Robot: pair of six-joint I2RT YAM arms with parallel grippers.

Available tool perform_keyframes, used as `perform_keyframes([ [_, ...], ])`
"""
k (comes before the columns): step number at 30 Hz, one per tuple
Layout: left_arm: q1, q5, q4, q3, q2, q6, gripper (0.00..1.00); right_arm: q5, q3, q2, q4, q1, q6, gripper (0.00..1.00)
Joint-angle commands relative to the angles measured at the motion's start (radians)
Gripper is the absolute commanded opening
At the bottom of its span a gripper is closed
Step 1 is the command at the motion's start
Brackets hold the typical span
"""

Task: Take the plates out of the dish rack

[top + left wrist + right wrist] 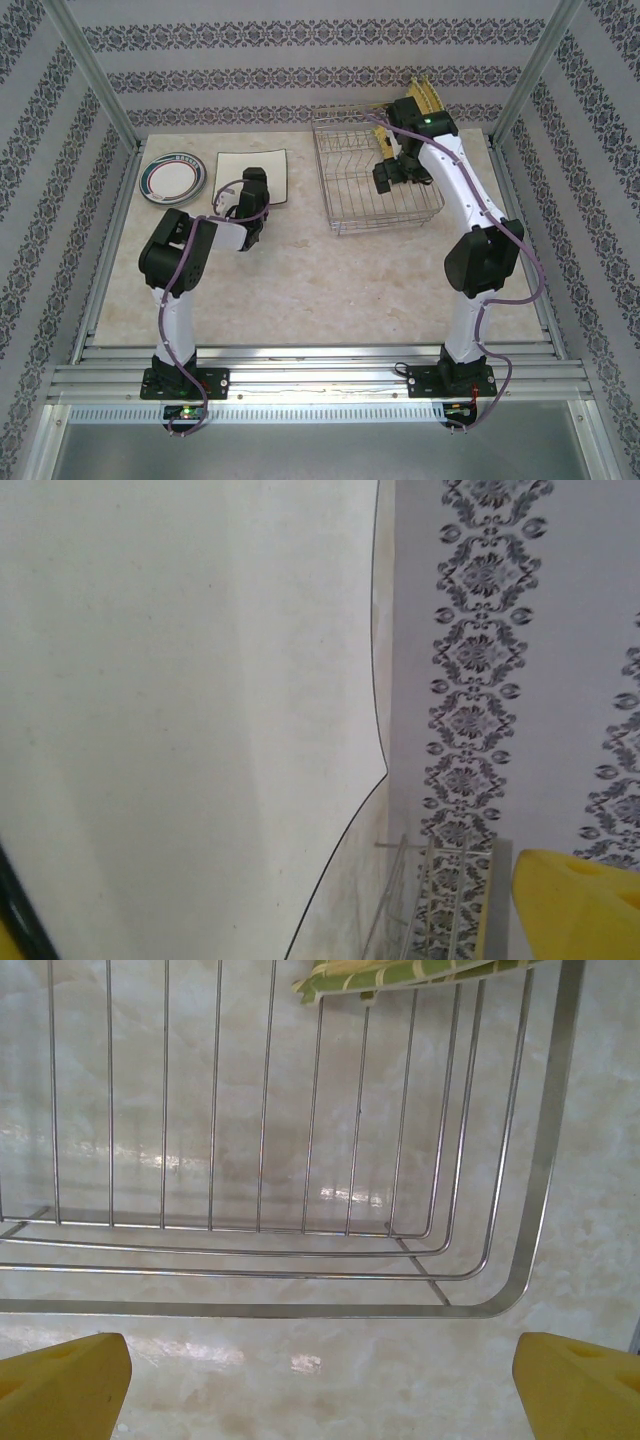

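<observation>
A white square plate [250, 172] lies flat on the table at the back left. My left gripper [250, 200] hovers at its near edge, open. In the left wrist view the plate [180, 720] spreads across the left, and one yellow fingertip [580, 905] shows at the bottom right. A round green-banded plate [172, 178] lies left of the square one. The wire dish rack [350, 180] stands at the back right, with a yellow woven plate [420, 98] upright at its far right end. My right gripper [390, 178] hangs open over the rack's near right part, and nothing sits between its fingertips [60, 1385].
The rack's rounded corner rim [500, 1295] and floor wires lie just ahead of the right fingers, with the woven plate's edge [400, 975] beyond. Patterned walls and metal posts [100, 90] close in the table. Bare marble tabletop [330, 290] stretches in front of both arms.
</observation>
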Motion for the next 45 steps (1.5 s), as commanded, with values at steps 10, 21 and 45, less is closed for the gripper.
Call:
perform_keyframes([
  [10,-0.004,0.051,-0.388,-0.048,-0.087,0.107,1.00,-0.010,-0.086,-0.076,0.071,0.009,0.002,0.98],
  [21,-0.004,0.042,-0.392,-0.169,-0.183,0.165,1.00,0.007,-0.059,-0.085,0.065,0.031,-0.016,0.98],
  [45,0.039,0.214,-1.383,0.549,-0.351,1.446,1.00,-0.068,0.177,-0.019,0.153,-0.162,0.070,0.98],
])
